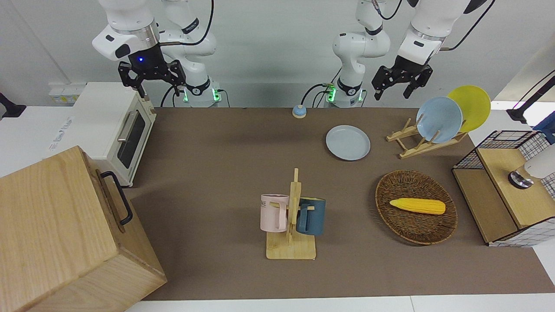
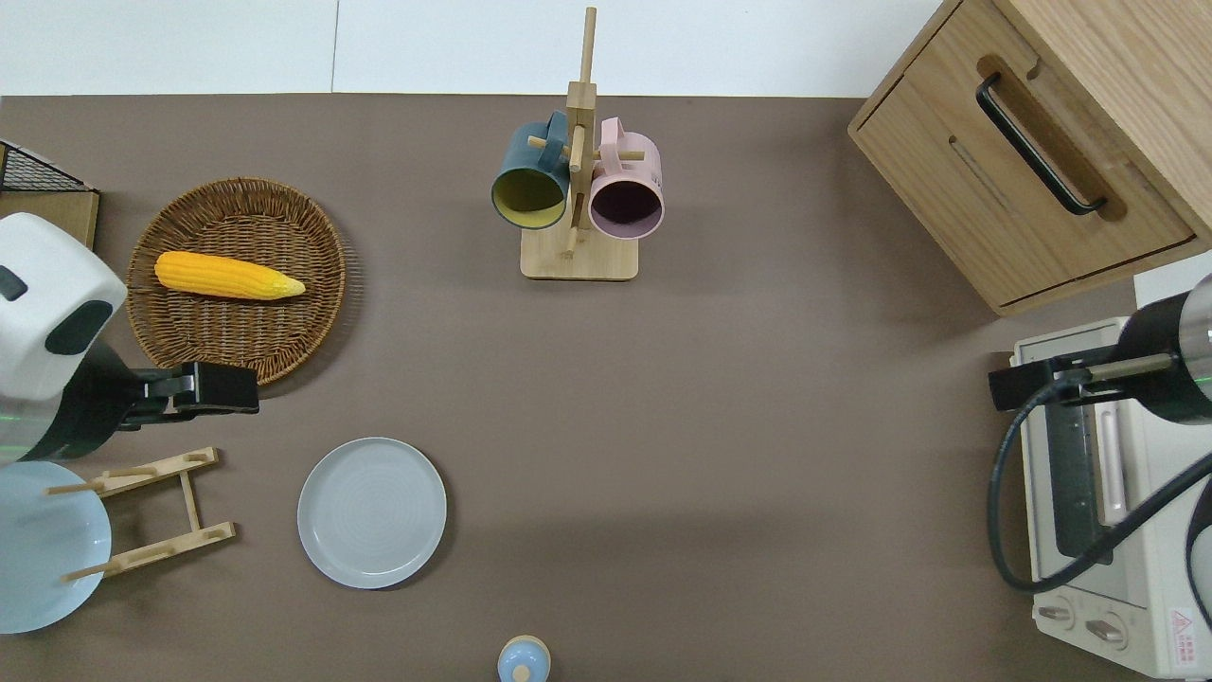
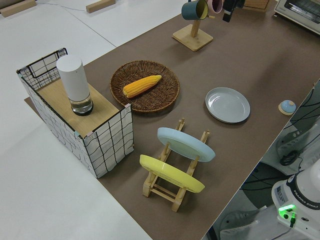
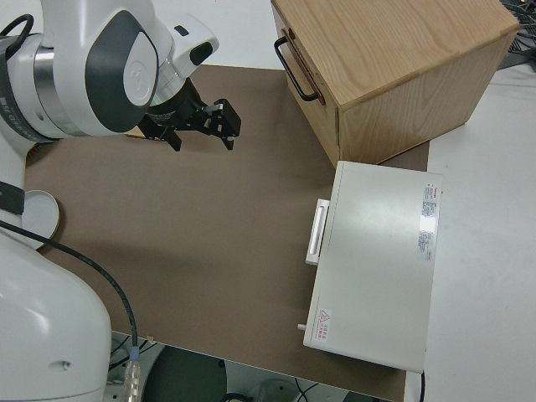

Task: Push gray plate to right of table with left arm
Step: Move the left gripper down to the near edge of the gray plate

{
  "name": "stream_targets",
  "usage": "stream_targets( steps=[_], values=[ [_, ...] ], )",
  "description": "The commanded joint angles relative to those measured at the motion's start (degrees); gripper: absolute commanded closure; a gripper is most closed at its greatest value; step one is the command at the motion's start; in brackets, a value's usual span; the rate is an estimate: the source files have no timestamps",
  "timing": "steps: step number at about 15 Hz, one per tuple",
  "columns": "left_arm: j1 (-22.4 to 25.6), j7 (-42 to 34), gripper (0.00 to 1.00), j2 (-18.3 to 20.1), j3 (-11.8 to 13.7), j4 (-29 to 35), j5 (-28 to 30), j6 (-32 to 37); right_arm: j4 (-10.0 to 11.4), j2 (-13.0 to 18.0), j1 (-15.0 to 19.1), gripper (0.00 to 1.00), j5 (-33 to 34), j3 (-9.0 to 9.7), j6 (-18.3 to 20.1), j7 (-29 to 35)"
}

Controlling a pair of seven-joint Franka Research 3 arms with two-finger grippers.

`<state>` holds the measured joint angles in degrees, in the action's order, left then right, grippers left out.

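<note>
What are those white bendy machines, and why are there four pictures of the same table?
They are two robot arms, each ending in a black pincer called a gripper. The four pictures show one table from across it, from straight above, and from each end. The left gripper hangs open in the air, holding nothing; the right gripper is parked, also open. On the brown table lie the gray plate, a basket holding corn, a mug rack, two plates standing in a wooden rack, a toaster oven and a wooden cabinet.

A corn cob (image 1: 417,206) is held in a wicker basket (image 1: 416,234). Two mugs, pink (image 1: 273,212) and dark blue (image 1: 311,216), are hung on a wooden rack (image 1: 292,247). A light-blue plate (image 1: 439,119) and a yellow plate (image 1: 472,105) are propped in a wooden stand (image 1: 412,145).
</note>
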<state>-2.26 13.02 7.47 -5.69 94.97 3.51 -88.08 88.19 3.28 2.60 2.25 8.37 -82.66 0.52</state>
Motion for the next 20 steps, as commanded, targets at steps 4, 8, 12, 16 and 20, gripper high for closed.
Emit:
stream_targets(
  steps=[4,8,12,16,20],
  values=[
    [-0.1,2.8,0.01,3.2,-0.2,5.8,-1.2,-3.3,0.2,0.4,0.4,0.005,-0.1,0.15,0.4,-0.9],
    [1.7,2.3,0.01,1.8,0.6,15.0,0.4,-9.3,0.2,0.4,0.4,0.005,-0.1,0.15,0.4,-0.9],
    [1.8,2.2,0.01,1.8,0.2,18.5,0.5,-11.3,0.2,0.4,0.4,0.005,-0.1,0.15,0.4,-0.9],
    [2.2,-0.2,0.01,2.3,0.5,24.8,0.6,-14.4,0.2,0.4,0.4,0.005,-0.1,0.15,0.4,-0.9],
    [2.6,-1.4,0.01,2.8,0.7,31.2,0.6,-19.8,0.2,0.4,0.4,0.005,-0.1,0.15,0.4,-0.9]
  ],
)
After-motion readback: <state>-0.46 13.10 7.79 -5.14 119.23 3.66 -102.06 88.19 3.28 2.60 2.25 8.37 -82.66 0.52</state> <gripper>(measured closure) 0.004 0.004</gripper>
